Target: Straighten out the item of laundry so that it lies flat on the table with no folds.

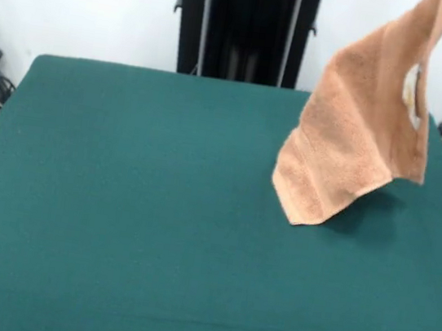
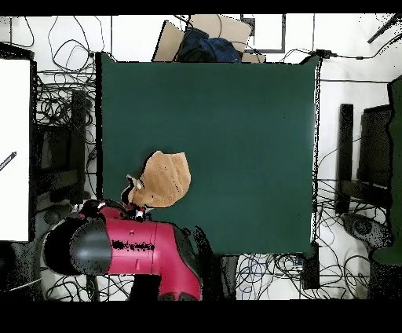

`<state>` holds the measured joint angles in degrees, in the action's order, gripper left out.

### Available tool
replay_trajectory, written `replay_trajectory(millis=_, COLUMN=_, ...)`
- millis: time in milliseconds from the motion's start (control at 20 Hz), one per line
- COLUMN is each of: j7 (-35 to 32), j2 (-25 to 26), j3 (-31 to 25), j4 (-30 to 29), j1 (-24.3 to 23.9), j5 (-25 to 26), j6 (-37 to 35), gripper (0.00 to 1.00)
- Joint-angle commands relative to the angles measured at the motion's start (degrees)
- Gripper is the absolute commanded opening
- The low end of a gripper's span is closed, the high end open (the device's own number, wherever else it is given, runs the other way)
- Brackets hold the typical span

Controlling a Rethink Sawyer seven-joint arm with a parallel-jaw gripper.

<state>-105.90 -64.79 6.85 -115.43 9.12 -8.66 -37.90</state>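
Note:
The orange-tan towel (image 1: 356, 143) hangs in the air over the right rear part of the green table (image 1: 117, 200). Its top runs out of the front view at the upper right. Its lowest corner touches or nearly touches the cloth. It hangs folded and draped, with the white label (image 1: 412, 94) facing out. In the overhead view the towel (image 2: 162, 179) is a bunched lump near the table's (image 2: 235, 118) lower left edge. The gripper (image 2: 135, 191), at the end of the red arm (image 2: 133, 243), holds its raised corner. The fingers are out of the front view.
The black pedestal (image 1: 245, 25) stands behind the table's far edge. Cables lie on the floor at both sides (image 2: 59, 110). A cardboard box with dark cloth (image 2: 206, 39) sits beyond the table's top edge in the overhead view. A white panel (image 2: 14, 149) stands at the left.

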Motion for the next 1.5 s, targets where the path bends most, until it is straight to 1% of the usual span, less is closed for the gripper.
replay_trajectory(millis=50, j7=-6.52, j2=0.90, j3=-1.63, j4=0.22, j1=-3.59, j5=-1.23, j6=-5.03, gripper=0.00)
replay_trajectory(millis=150, j7=-3.63, j2=2.30, j3=-3.11, j4=1.45, j1=-6.00, j5=-1.43, j6=-4.09, gripper=0.00)
replay_trajectory(millis=250, j7=-1.43, j2=4.01, j3=-5.24, j4=1.09, j1=-8.42, j5=-2.48, j6=-1.32, gripper=0.00)
replay_trajectory(millis=400, j7=-0.56, j2=3.55, j3=-7.73, j4=-2.26, j1=-9.98, j5=-4.27, j6=3.73, gripper=0.00)
replay_trajectory(millis=450, j7=-0.73, j2=3.50, j3=-8.88, j4=-2.83, j1=-10.72, j5=-4.49, j6=4.07, gripper=1.00)
replay_trajectory(millis=600, j7=-1.71, j2=3.84, j3=-7.99, j4=-1.63, j1=-10.11, j5=-2.85, j6=3.17, gripper=1.00)
replay_trajectory(millis=800, j7=-1.75, j2=4.10, j3=-8.78, j4=-1.70, j1=-10.94, j5=-2.89, j6=3.29, gripper=1.00)
replay_trajectory(millis=1000, j7=-3.27, j2=4.39, j3=-8.07, j4=-1.36, j1=-10.13, j5=-1.60, j6=3.85, gripper=1.00)
replay_trajectory(millis=1350, j7=-3.52, j2=6.44, j3=-9.87, j4=-2.60, j1=-11.47, j5=-1.73, j6=10.03, gripper=1.00)
replay_trajectory(millis=1500, j7=-1.81, j2=8.13, j3=-12.43, j4=-3.29, j1=-13.82, j5=-2.34, j6=13.50, gripper=1.00)
